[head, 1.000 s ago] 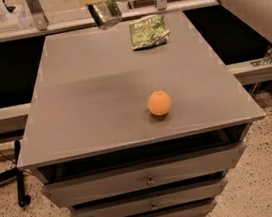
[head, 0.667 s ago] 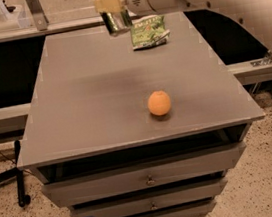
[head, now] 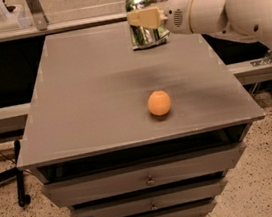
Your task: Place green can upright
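End effector (head: 140, 19) grips green can (head: 143, 36) upright, table (head: 84, 102) rear (orange (head: 159, 102) nearer front).

At upper centre of the frame, the pale cream two-finger gripper (head: 136, 19) clasps the small cylindrical aluminium green can (head: 137, 3), green at its top, shiny silver lower down. The round orange fruit (head: 159, 102) is plain orange; the flat-topped drawer table (head: 88, 92) is uniform grey.
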